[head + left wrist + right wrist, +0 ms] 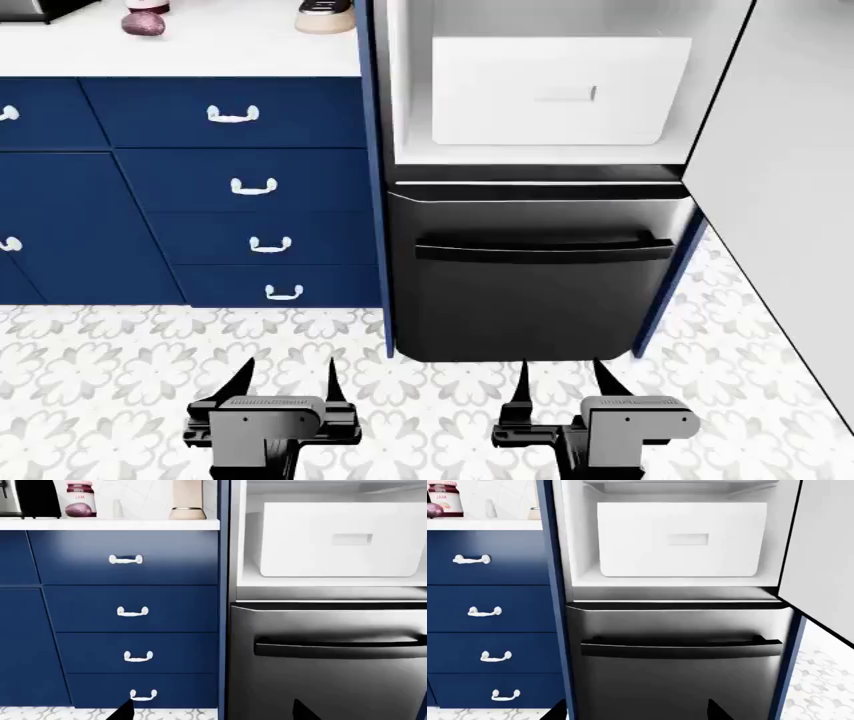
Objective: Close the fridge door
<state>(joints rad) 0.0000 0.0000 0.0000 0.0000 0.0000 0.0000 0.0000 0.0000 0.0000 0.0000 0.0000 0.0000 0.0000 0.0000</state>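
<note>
The fridge door (787, 150) stands swung open at the right, its plain white inner face with a black edge toward me; the same door (824, 555) fills the right side of the right wrist view. The open compartment holds a white bin (561, 90) (680, 539) (340, 539). Below it sits the steel freezer drawer (534, 290) with a black bar handle. My left gripper (284, 372) and right gripper (558, 376) hover low over the floor, short of the fridge, both open with nothing between the fingers. My left gripper (213, 711) and right gripper (637, 711) show only dark fingertips.
Blue cabinet drawers (240, 180) with white handles stand left of the fridge, under a white counter (200, 50) carrying a jam jar (80, 499). A blue side panel (371, 150) borders the fridge. Patterned floor tiles (427, 400) spread below the grippers.
</note>
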